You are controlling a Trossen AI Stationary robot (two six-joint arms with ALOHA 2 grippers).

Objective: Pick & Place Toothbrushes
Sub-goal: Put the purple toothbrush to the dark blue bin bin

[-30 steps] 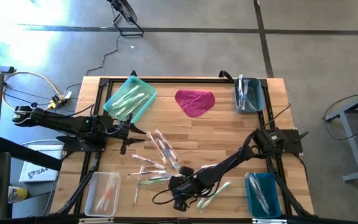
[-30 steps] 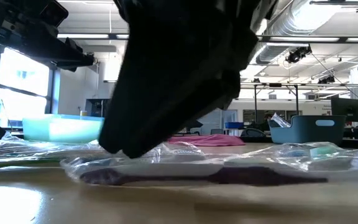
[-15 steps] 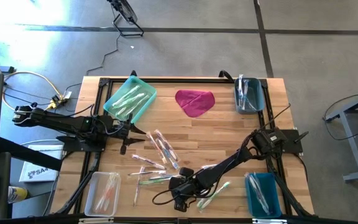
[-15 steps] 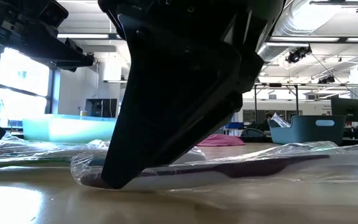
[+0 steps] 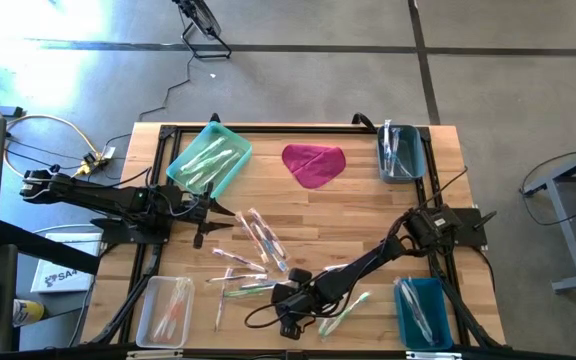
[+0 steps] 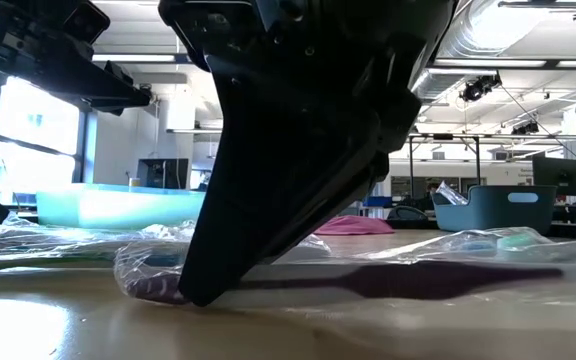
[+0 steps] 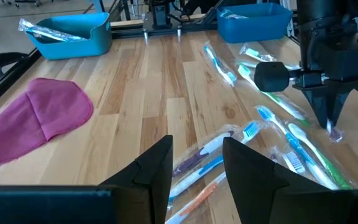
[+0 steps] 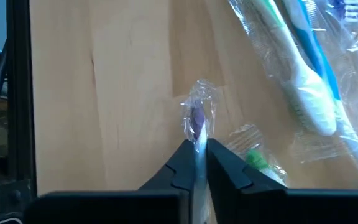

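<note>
One toothbrush [image 8: 196,121] — lengthwise between pincer [image 8: 196,163] fingers

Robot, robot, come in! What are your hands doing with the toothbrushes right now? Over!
Right gripper shut on a purple wrapped toothbrush, low at the table's near edge. Left gripper open, waiting over the left side. Loose toothbrushes crowd nearby.

wrapped toothbrushes [image 7: 278,134] on wood, magenta cloth [image 7: 33,124], blue bins [image 7: 67,34]
</note>
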